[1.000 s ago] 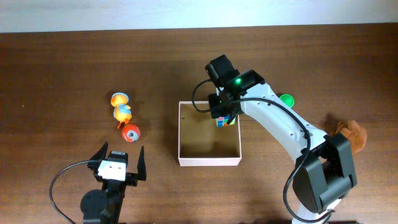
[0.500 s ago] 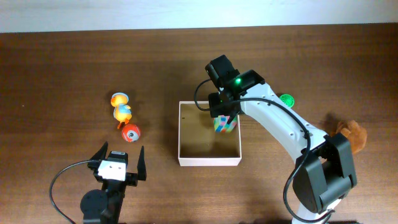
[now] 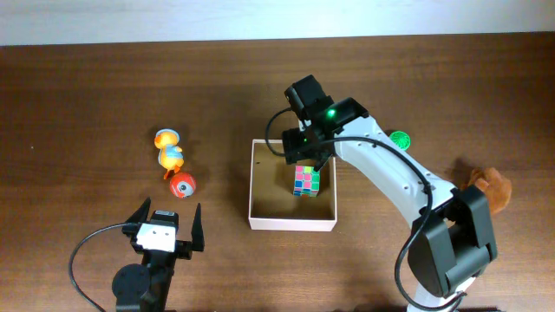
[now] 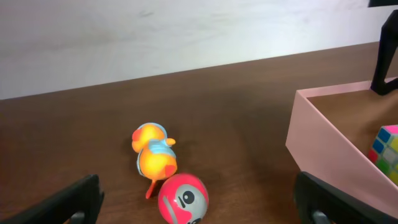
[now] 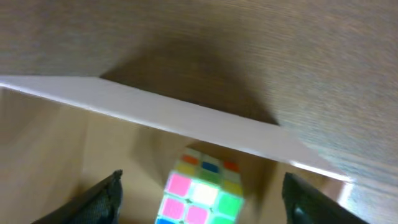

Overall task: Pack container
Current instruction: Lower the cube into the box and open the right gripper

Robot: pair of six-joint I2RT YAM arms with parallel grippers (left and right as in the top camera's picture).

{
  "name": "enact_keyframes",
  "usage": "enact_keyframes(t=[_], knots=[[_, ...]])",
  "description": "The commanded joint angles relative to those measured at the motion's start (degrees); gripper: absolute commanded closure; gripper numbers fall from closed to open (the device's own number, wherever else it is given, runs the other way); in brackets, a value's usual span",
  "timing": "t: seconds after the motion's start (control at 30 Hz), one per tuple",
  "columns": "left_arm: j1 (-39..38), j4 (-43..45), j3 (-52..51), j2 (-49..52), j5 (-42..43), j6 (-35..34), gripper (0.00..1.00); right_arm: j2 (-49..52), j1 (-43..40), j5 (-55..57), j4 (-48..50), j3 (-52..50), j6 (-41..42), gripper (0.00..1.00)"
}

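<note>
Seen from overhead, the right arm [image 3: 381,169] covers the far right corner of the container [image 3: 292,223]. A green object [image 3: 400,139] just beside it is too small to identify. The left wrist view cuts the colourful cube [image 4: 387,149] at its right edge. The right wrist view is blurred.

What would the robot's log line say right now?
right claw: open above cube | cube: inside container | left claw: open | duck, ball: outside
</note>
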Motion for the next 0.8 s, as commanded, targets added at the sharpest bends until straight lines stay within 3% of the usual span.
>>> enact_keyframes(t=[0.0, 0.03, 0.1, 0.37, 0.77], knots=[[0.24, 0.22, -0.44, -0.5, 0.39, 0.94, 0.01, -1.68, 2.54, -2.71, 0.37, -0.2, -3.45, 0.43], [0.24, 0.22, -0.44, -0.5, 0.39, 0.94, 0.01, -1.68, 2.99, -2.71, 0.37, -0.2, -3.43, 0.58], [0.24, 0.22, -0.44, -0.5, 0.39, 0.94, 0.01, -1.68, 4.35, -2.75, 0.28, -0.2, -3.17, 0.7], [0.24, 0.22, -0.44, -0.5, 0.39, 0.94, 0.01, -0.96, 10.08, -2.32, 0.9, -1.11, -2.45, 0.71], [0.24, 0.22, -0.44, -0.5, 0.39, 0.94, 0.01, 1.49, 10.32, -0.81, 4.42, -7.85, -0.63, 0.72]])
